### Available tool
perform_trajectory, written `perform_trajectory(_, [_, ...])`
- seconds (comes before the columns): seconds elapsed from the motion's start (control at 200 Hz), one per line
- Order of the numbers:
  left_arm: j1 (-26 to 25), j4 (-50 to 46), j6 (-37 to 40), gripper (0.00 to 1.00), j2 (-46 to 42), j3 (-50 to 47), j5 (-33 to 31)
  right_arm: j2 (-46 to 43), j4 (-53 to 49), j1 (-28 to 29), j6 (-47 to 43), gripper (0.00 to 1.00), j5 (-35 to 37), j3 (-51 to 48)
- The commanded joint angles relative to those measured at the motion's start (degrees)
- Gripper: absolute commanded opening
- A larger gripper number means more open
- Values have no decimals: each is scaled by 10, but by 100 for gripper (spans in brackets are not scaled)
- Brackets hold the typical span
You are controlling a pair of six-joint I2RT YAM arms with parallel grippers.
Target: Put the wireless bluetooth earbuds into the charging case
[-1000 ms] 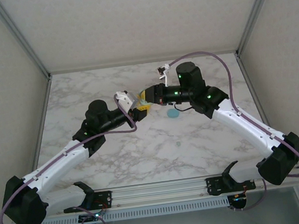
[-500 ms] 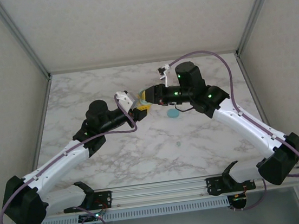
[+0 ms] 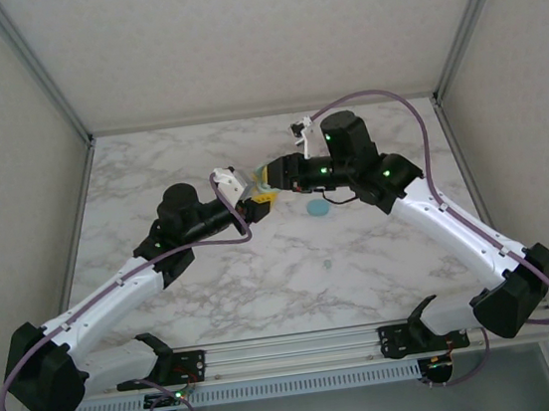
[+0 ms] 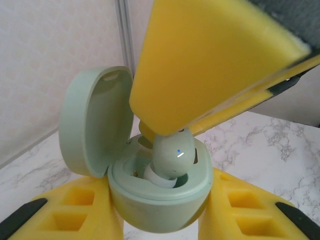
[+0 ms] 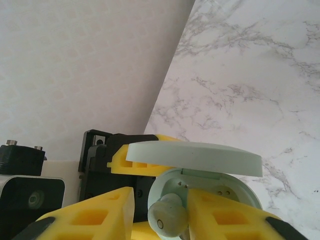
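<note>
Right gripper (image 5: 162, 210) flanks the pale green rounded earbud (image 4: 172, 155), grip seemingly loose, unclear; left gripper (image 4: 160, 212) clamps the open mint plastic case (image 4: 90, 125). Seat it squarely before releasing.

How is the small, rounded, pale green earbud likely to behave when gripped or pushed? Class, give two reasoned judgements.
The small pale green earbud looks glossy and rounded, so probably slippery and apt to roll. Being tiny, it is likely very light.

arms (image 3: 115, 293): white long links, black joints and wrists | lights (image 3: 321, 171): small green dots on joints | cables (image 3: 372, 98): purple, running along each arm | gripper fingers (image 4: 75, 210): yellow, square pockets, black tips | camera (image 5: 30, 197): white box | bases (image 3: 168, 357): black
</note>
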Motion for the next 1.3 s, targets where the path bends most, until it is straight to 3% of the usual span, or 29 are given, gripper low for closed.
perform_trajectory(0.0, [-6,40,-9,20,-6,11,22,6,-29,6,-15,37,18,15])
perform_trajectory(0.235, [-8,39,-10,21,-3,12,23,16,-36,6,-10,38,10,28])
perform_trajectory(0.451, [-10,38,-11,20,0,13,29,22,-32,6,-11,29,10,32])
perform_trajectory(0.676, [-11,38,-10,20,-4,10,15,12,-33,6,-16,35,17,33])
perform_trajectory(0.891, [-10,27,-3,20,-14,2,-43,-49,-70,6,-49,43,21,26])
perform_trajectory(1.081, [-10,34,-4,20,-18,-8,-52,-121,-147,5,-81,43,119,2])
perform_trajectory(1.226, [-10,34,-4,20,-34,-16,-57,-158,-267,-15,-78,42,300,-54])
perform_trajectory(1.296, [-10,31,-5,20,-45,-18,-60,-154,-293,-50,-59,43,296,-99])
